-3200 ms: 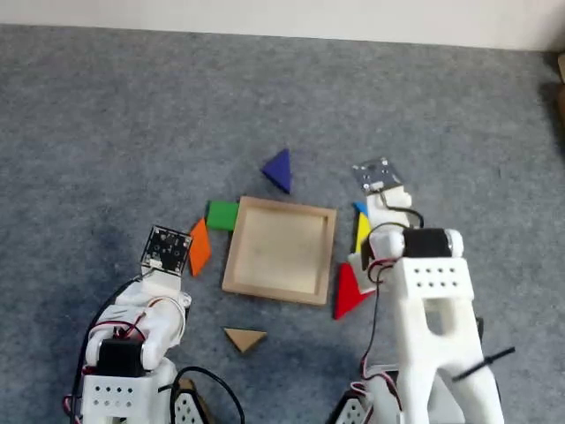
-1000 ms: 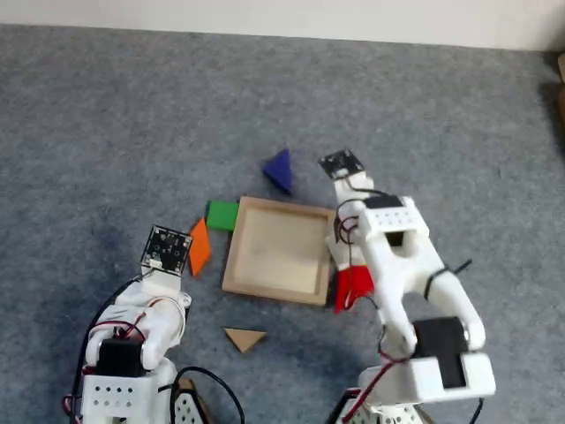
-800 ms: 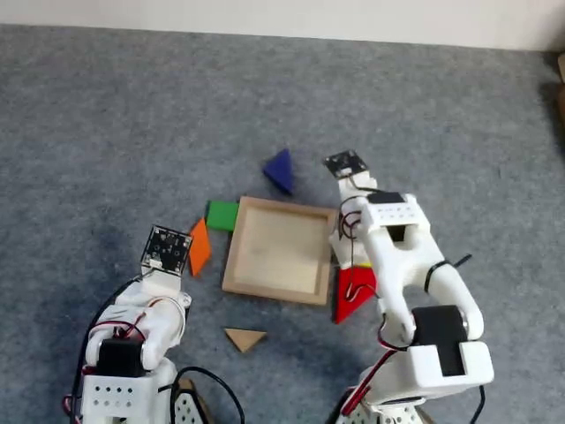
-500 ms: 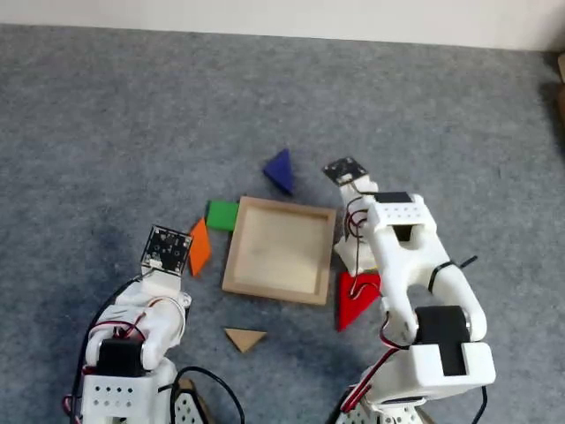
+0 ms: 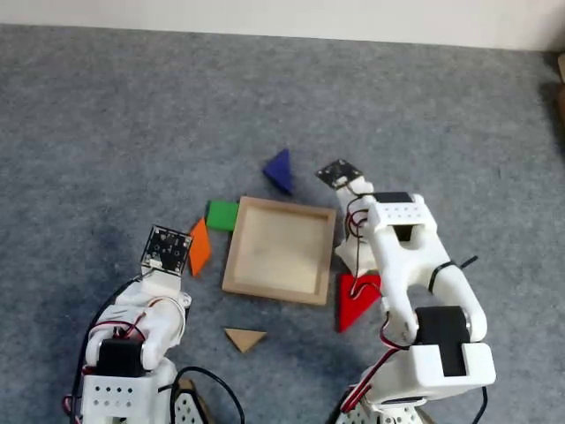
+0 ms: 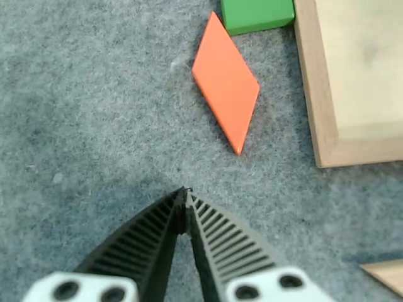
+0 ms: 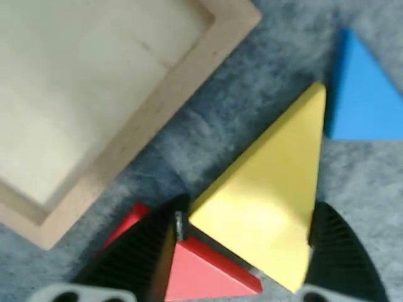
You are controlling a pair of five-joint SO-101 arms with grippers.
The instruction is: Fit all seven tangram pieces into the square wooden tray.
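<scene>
The square wooden tray (image 5: pixel 237 265) lies mid-table with nothing inside it. My right gripper (image 7: pixel 242 221) is beside the tray's right edge, shut on the yellow triangle (image 7: pixel 271 189), one black finger (image 7: pixel 146 250) on each side. The yellow piece overlaps the red triangle (image 5: pixel 356 299) and the light blue triangle (image 7: pixel 362 94) lies just beyond it. My left gripper (image 6: pixel 184 198) is shut on nothing, low over the carpet short of the orange parallelogram (image 6: pixel 225 82). The green square (image 5: pixel 222 215), dark blue triangle (image 5: pixel 279 170) and tan triangle (image 5: pixel 244 338) lie around the tray.
Grey carpet (image 5: pixel 106 132) covers the table, with open room at the back and far left. The right arm's white body (image 5: pixel 406 256) hangs over the pieces to the right of the tray. The tray's corner (image 6: pixel 327 151) lies close to the orange piece.
The right arm has stretched forward over the pieces right of the tray and shifted slightly left. The red triangle has slid a little toward the front. The left arm has not moved.
</scene>
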